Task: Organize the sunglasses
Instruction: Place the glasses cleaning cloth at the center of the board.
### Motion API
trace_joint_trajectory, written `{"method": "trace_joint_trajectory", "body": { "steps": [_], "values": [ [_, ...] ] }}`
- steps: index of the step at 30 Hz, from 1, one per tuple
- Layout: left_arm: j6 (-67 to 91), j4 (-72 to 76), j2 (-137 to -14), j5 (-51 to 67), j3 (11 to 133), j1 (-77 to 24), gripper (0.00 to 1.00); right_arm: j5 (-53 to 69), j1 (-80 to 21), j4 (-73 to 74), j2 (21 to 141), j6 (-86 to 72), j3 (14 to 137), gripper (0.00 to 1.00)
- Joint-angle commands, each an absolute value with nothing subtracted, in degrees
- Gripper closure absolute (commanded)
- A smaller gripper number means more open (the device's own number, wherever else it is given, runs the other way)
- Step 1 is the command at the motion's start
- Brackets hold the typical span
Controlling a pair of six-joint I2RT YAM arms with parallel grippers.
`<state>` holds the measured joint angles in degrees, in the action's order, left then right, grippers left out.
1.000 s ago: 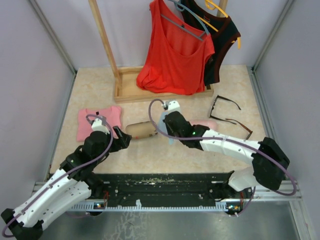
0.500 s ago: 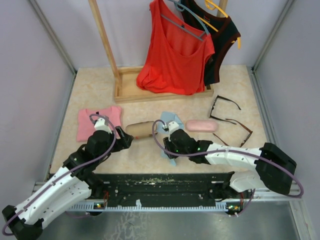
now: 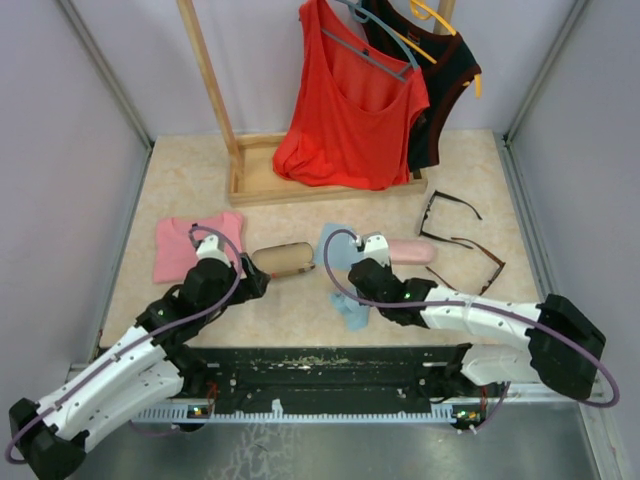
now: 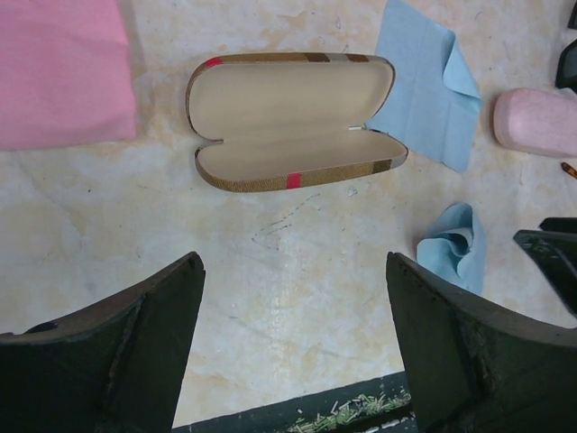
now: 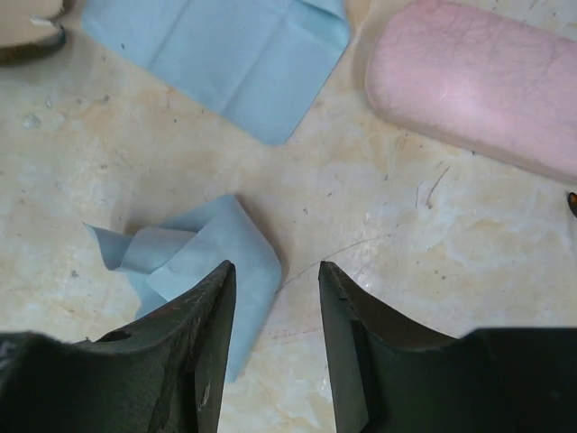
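The right gripper point(image 5: 275, 271) has parted its jaws since a moment ago; the crumpled blue cloth point(image 5: 194, 248) lies loose beneath. The left gripper point(image 4: 293, 266) hangs spread wide before the open plaid case point(image 4: 288, 117). Beyond lie the flat cloth point(image 5: 234, 54) and the pink case point(image 5: 487, 81). At far right sit the reddish-brown sunglasses point(image 3: 475, 255) and the black sunglasses point(image 3: 447, 212).

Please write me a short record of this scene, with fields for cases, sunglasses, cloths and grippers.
plaid case: open, empty
pink case: closed
black sunglasses: on table, uncased
brown sunglasses: on table, uncased
flat blue cloth: between the cases
crumpled blue cloth: below right gripper
left gripper: open, empty
right gripper: open, empty
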<state>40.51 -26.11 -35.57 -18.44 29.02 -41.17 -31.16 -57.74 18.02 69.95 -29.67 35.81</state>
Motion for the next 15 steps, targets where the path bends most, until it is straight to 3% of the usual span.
{"method": "trace_joint_trajectory", "body": {
  "steps": [1, 15],
  "values": [
    [40.36, -22.72, -38.93, -17.75, 27.72, -41.39, 0.13, -29.09, -55.26, 12.25, 65.81, -29.90, 37.20, 0.57],
    [39.42, -9.64, -53.61, -23.62, 27.87, -37.02, 0.17, -17.17, -52.32, 4.58, 68.41, -30.85, 37.66, 0.56]
  ]
}}
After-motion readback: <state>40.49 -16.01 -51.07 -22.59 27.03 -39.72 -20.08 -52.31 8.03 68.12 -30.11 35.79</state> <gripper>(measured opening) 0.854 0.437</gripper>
